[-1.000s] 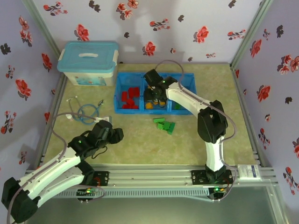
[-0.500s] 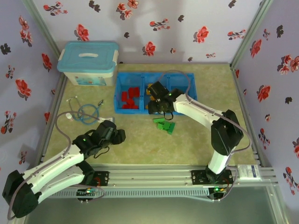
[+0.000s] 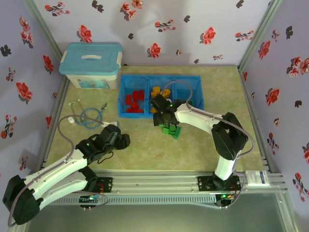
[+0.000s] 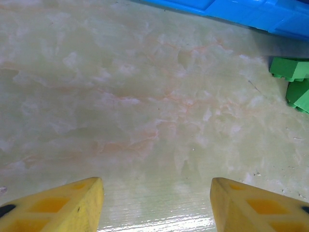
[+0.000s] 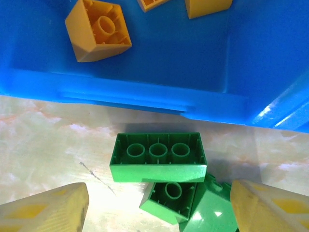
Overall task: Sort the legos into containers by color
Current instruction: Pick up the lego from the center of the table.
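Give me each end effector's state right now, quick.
Left end effector: open, holding nothing, over the table.
Right end effector: open, holding nothing, above the green legos.

Storage box: pale blue, lidded, at the tabletop's far-left corner.
Coiled cord: blue, lying nearer, left side.
Walls: floral.

top external: high above the near edge of the bench, looking down and forward, far, whole bench in frame | left wrist: low, close over bare bench, facing the blue tray at top right | right wrist: very close, looking down | shared by all three: green bricks beside the tray's near wall
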